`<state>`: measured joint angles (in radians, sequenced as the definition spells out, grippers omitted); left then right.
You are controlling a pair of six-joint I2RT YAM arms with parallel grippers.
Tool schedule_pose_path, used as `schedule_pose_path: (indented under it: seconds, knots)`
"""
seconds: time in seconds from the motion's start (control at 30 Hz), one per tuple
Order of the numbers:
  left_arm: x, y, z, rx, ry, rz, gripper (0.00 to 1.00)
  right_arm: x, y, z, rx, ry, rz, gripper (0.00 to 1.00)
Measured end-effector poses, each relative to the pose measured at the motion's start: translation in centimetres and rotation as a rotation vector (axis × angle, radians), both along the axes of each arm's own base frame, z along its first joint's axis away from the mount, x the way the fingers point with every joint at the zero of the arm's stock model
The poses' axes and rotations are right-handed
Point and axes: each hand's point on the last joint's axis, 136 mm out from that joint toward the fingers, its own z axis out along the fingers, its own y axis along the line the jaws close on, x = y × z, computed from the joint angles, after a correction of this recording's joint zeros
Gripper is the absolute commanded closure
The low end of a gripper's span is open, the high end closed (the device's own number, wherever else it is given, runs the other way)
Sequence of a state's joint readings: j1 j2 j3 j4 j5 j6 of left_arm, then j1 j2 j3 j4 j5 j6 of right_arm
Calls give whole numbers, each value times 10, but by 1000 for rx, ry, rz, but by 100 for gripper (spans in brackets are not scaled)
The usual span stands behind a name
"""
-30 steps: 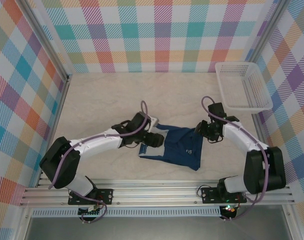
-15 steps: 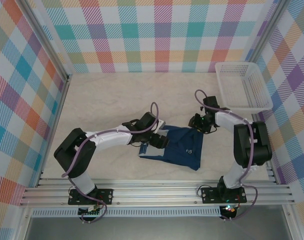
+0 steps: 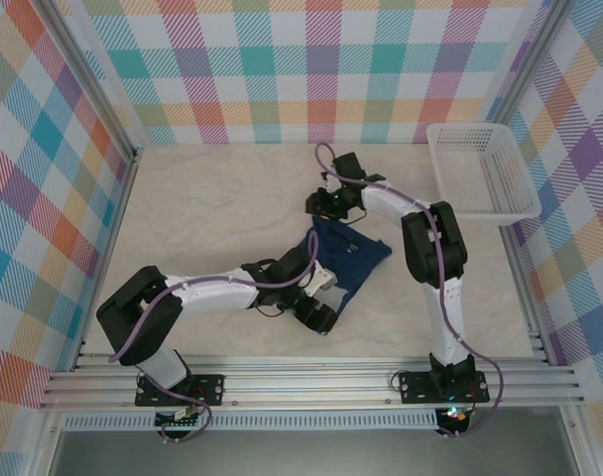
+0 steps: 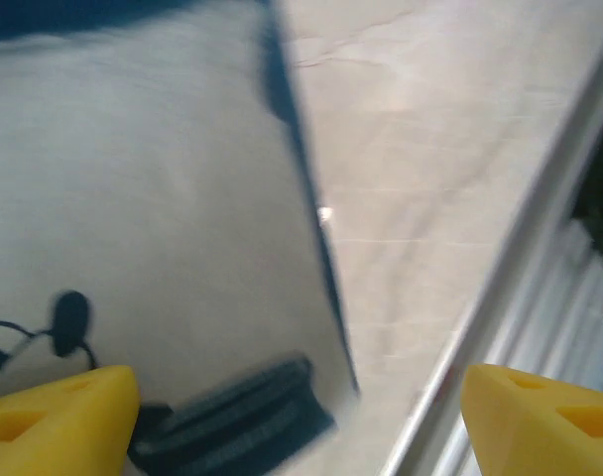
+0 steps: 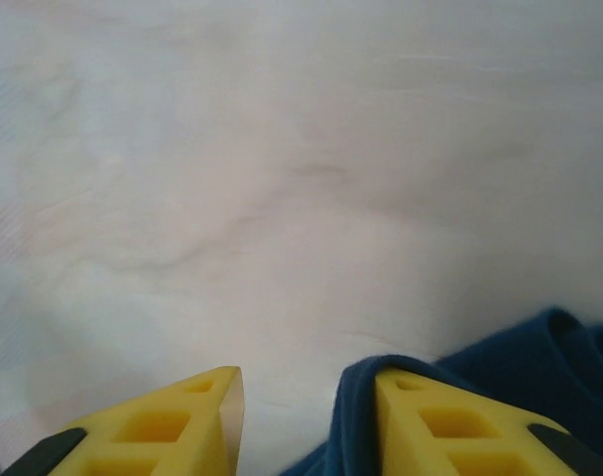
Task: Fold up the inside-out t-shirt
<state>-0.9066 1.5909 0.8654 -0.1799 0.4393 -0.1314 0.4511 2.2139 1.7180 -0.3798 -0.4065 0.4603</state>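
**Item:** inside-out t-shirt [image 3: 353, 260], dark navy, one piece. Mostly spread out on the tabletop [image 3: 202, 198], left of the white basket [image 3: 500, 218], a little nearer the arm bases than it, and well apart from it. Not yet spread fully flat, and no fold laid.

**Right claw** [image 3: 319, 206]: further left of the basket than the shirt, about level with the basket's near rim. It sits at the garment's far corner. Jaws are parted, with bare tabletop between them in the wrist view. A navy fold lies against the inner face of one finger [image 5: 460, 426]. It may be hooked there rather than pinched; the view is too close to settle it.

**Left claw** [image 3: 319, 315]: left of the basket and much nearer the bases, at the shirt's near edge. It is spread wide and carries nothing.

**Step in hand (judged):** drawing the shirt out flat before the first fold.

**Handling advice:**
- Close the right claw on the corner's hem only, not on stacked layers.
- Take the opposite hem with the left claw.
- Pull the two apart evenly and low over the tabletop so the limp cloth does not roll.
- Let go only once the panel lies smooth.

**Markings:** a small pale mark shows on the cloth from above. No brand or writing is legible.
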Motion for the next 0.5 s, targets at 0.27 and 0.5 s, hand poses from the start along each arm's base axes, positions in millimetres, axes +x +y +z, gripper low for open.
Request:
schedule_pose_path:
  seconds: [0.27, 0.5]
  knots:
    - [104, 36, 75, -223, -132, 288, 18, -35, -77, 54, -52, -95, -66, 54]
    - [233, 59, 59, -152, -160, 491, 23, -53, -194, 46, -148, -72, -326, 53]
